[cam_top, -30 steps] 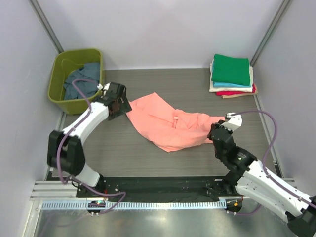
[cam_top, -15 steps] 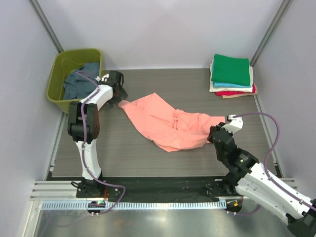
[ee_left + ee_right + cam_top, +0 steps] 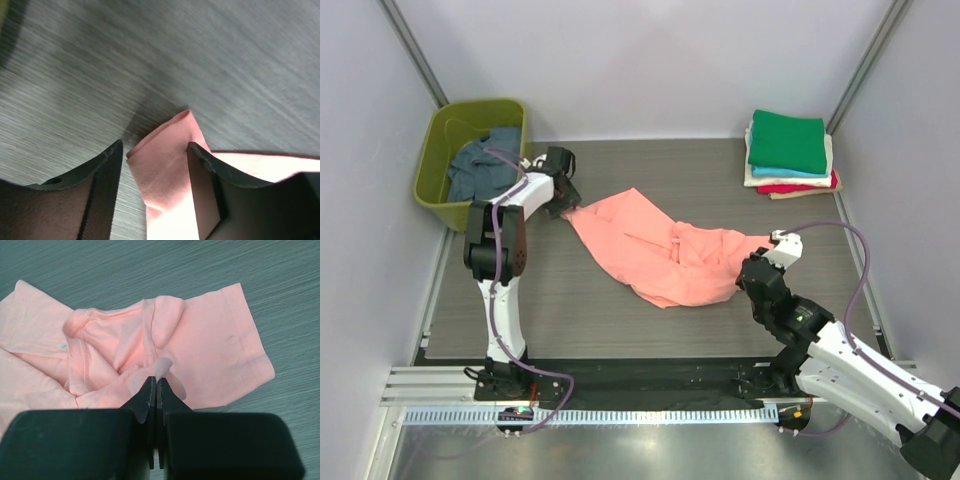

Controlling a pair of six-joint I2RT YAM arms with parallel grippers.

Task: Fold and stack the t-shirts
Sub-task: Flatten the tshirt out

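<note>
The left hand [image 3: 562, 190] has gone to the upper left, near the green tub [image 3: 430, 185], closing on a corner of the pink shirt [image 3: 660, 255] to grip it. Its fingers [image 3: 105, 175] are apart, with the corner between them. The shirt lies crumpled mid-frame on the tabletop [image 3: 570, 305]. The right hand [image 3: 157, 382] is squeezed thin. It pinches a small fold of the cloth.

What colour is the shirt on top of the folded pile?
Green. The top shirt shows best in the top external view.
</note>
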